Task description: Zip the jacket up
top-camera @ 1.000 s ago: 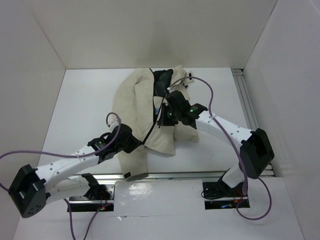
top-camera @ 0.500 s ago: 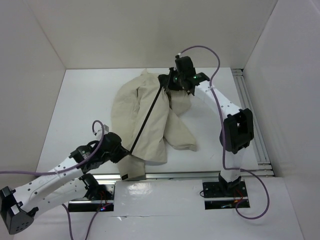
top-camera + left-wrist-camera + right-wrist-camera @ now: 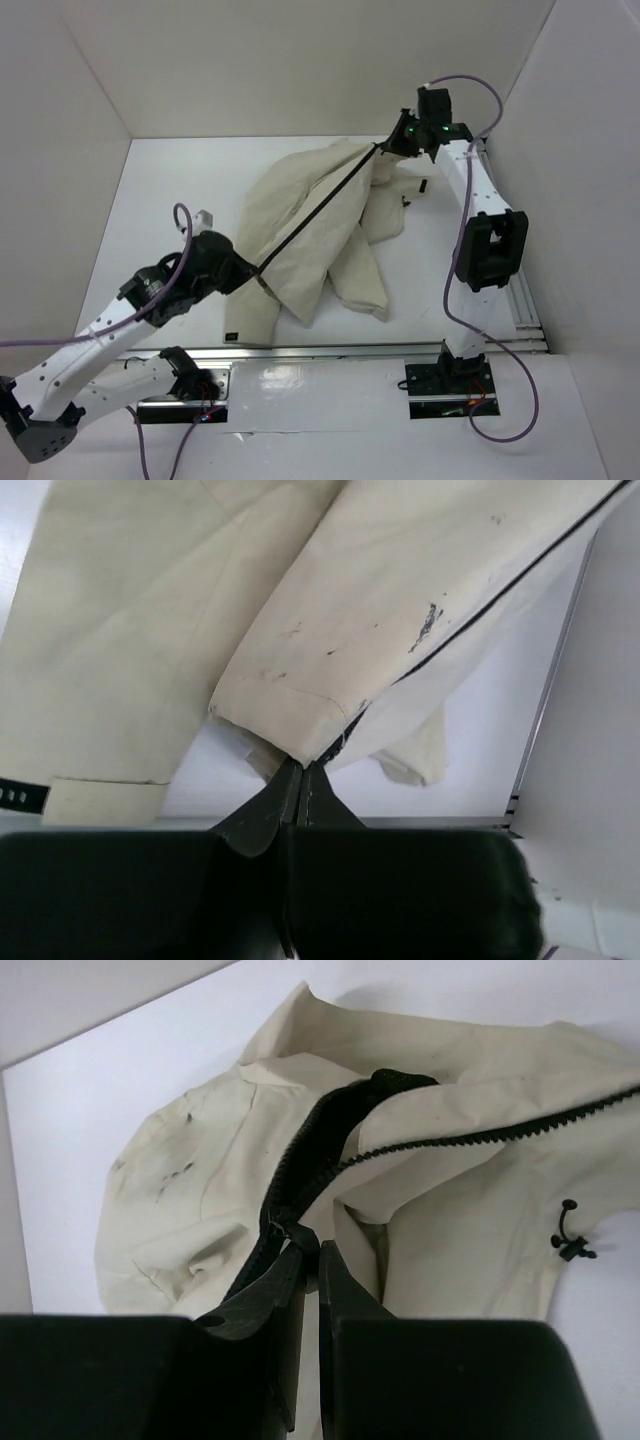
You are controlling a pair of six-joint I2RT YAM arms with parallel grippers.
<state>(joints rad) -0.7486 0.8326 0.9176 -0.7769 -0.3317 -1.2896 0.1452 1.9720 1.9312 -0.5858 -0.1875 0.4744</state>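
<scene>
The cream jacket (image 3: 300, 205) lies stretched slantwise across the white table, its dark zipper line (image 3: 320, 205) pulled taut between both grippers. My left gripper (image 3: 248, 274) is shut on the jacket's bottom hem, right at the lower end of the zipper; in the left wrist view its fingertips (image 3: 302, 767) pinch that cream corner (image 3: 290, 725). At the far right my right gripper (image 3: 386, 150) is shut on the black zipper pull at the collar end. The right wrist view has its fingertips (image 3: 312, 1247) clamped on the pull tab (image 3: 300, 1232), with black teeth (image 3: 470, 1138) parting beyond it.
A sleeve with a black tab (image 3: 232, 335) lies by the front metal rail (image 3: 350, 350). Another rail (image 3: 497, 200) runs along the right side. White walls close in the table at the back and sides. A black drawcord toggle (image 3: 572, 1246) hangs from the jacket.
My right gripper has travelled from the jacket's middle up to the far right corner along the zipper. The left gripper shifted left, and the jacket is now drawn taut.
</scene>
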